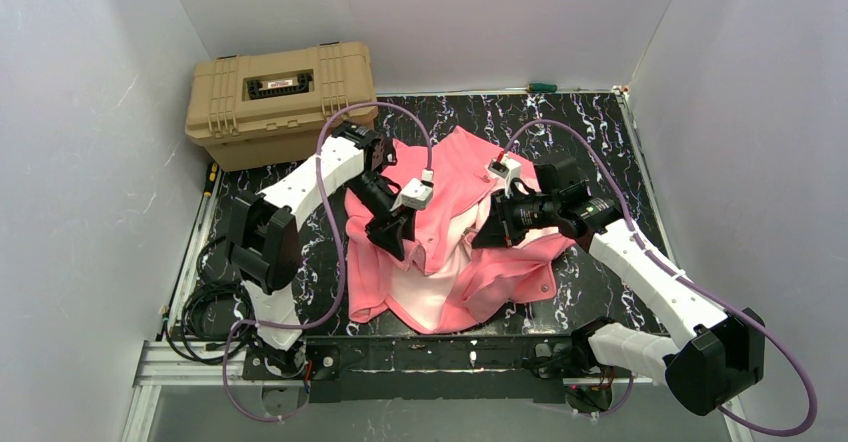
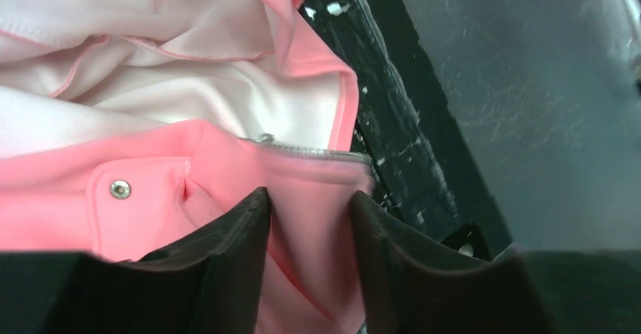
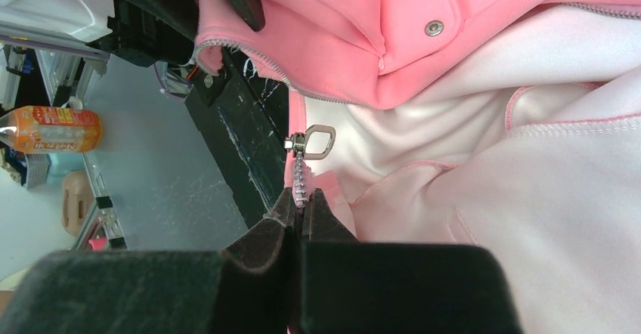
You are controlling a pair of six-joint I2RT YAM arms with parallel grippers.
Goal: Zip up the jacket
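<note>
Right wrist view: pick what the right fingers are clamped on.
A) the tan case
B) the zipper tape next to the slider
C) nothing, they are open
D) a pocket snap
B: the right fingers are shut on the zipper tape of the jacket, close to the slider with its metal pull tab.

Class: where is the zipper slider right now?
Right wrist view: the zipper slider hangs at the edge of the jacket, left of its pale lining, just above the shut right gripper.
</note>
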